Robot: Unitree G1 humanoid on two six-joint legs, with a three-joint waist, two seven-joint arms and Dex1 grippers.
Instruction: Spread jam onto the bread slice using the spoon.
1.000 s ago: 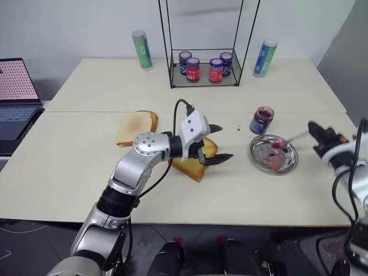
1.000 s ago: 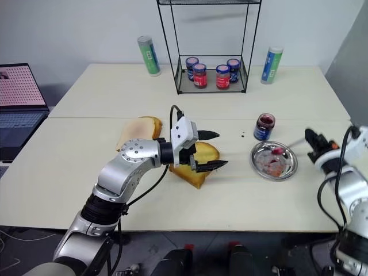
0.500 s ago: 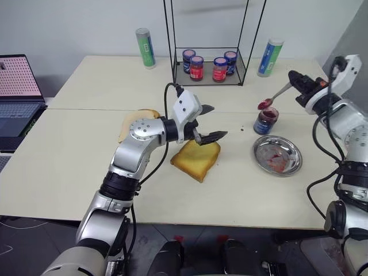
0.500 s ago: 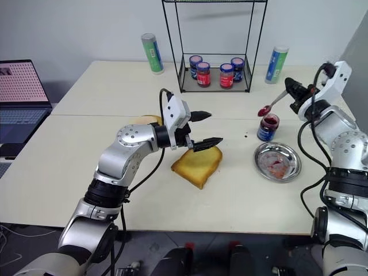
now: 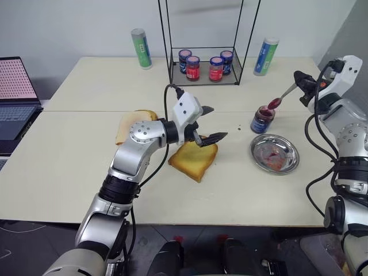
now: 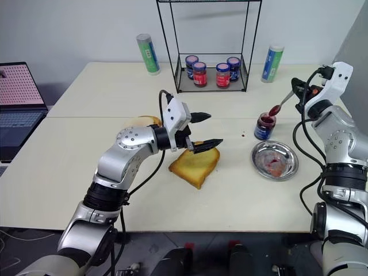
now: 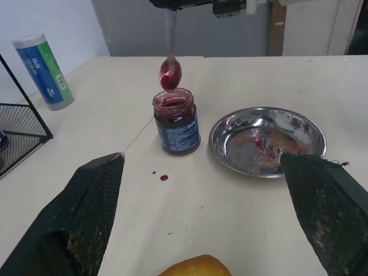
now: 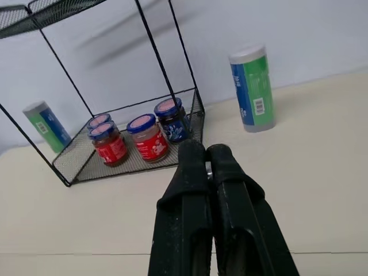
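Note:
The golden bread slice (image 5: 194, 161) lies flat on the table, near the middle. My left gripper (image 5: 218, 122) hovers open well above the table, near the bread's far corner, nothing between the fingers (image 7: 80, 224). The open jam jar (image 5: 262, 119) stands beyond the bread to the right, dark red jam inside (image 7: 176, 122). My right gripper (image 5: 300, 81) is shut on the handle of the spoon (image 5: 276, 102). The spoon slopes down towards the jar, its jam-coated bowl (image 7: 170, 73) hanging just above the jar's mouth. In the right wrist view the shut fingers (image 8: 198, 172) hide the spoon.
A round steel dish (image 5: 274, 154) smeared with jam sits right of the bread, in front of the jar. A paler slice (image 5: 135, 125) lies left of the bread. At the back stand a wire rack (image 5: 206, 66) with several jars and two tubes (image 5: 140, 49) (image 5: 265, 57). A laptop (image 5: 14, 92) is far left.
My right gripper lifted the spoon from over the steel dish and carried it up and back, so its bowl now hangs above the jam jar. My left gripper rose slightly.

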